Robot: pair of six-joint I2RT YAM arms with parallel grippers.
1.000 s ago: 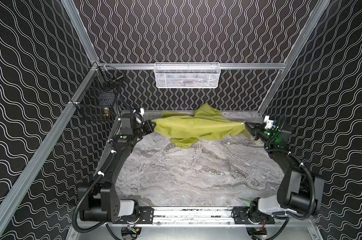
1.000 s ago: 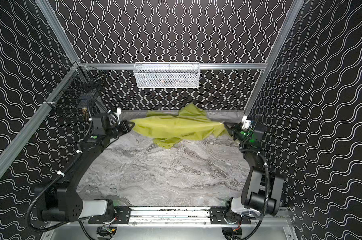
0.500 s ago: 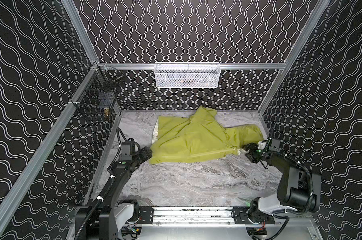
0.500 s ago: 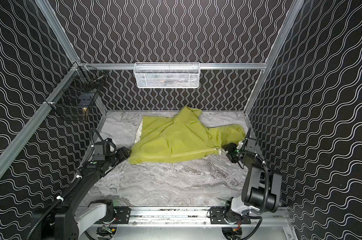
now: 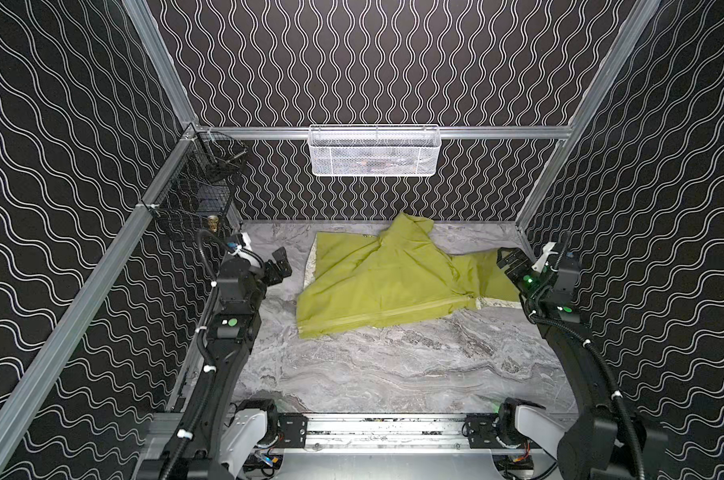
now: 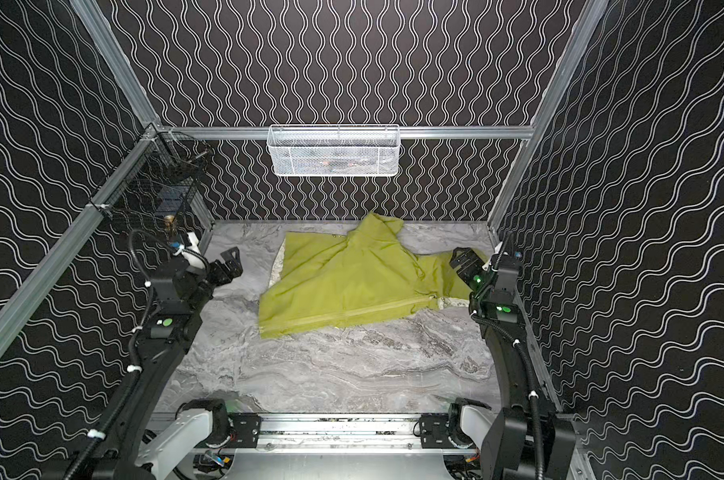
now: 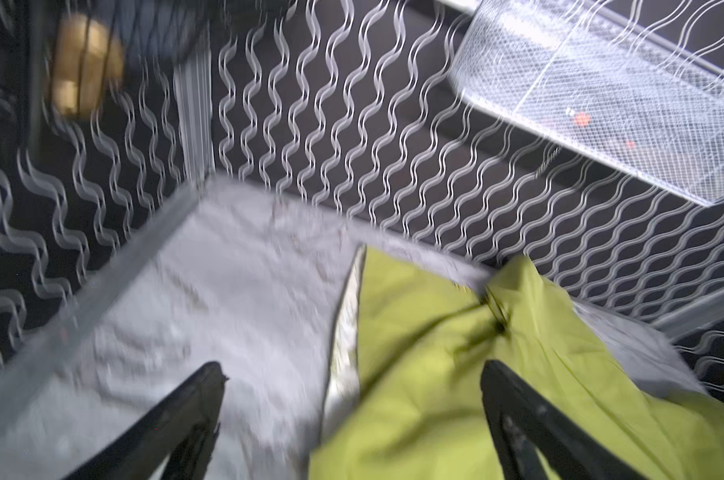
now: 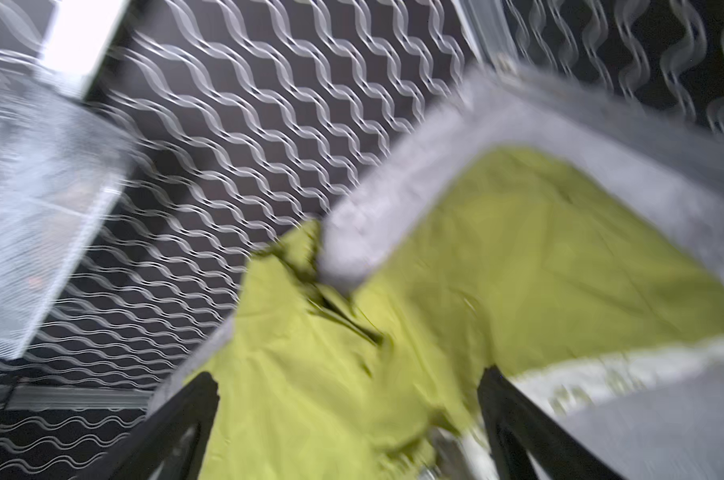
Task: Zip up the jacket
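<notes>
– Left wrist view: left gripper (image 7: 354, 372) spread wide, empty. Where's the jacket (image 5: 385, 282)?
– On the table (image 5: 393, 374) below the basket (image 5: 372, 151), crumpled; the right gripper (image 5: 511, 264) gapes empty over its edge.
– How will it handle?
– Thin, limp, likely slippery. I'd pinch beside the zipper (image 5: 385, 316), along the edge farthest from the basket, not loose cloth.

Both arms reach forward at the sides, left tool (image 5: 280, 261) and right tool (image 5: 511, 259) spread wide, empty.
</notes>
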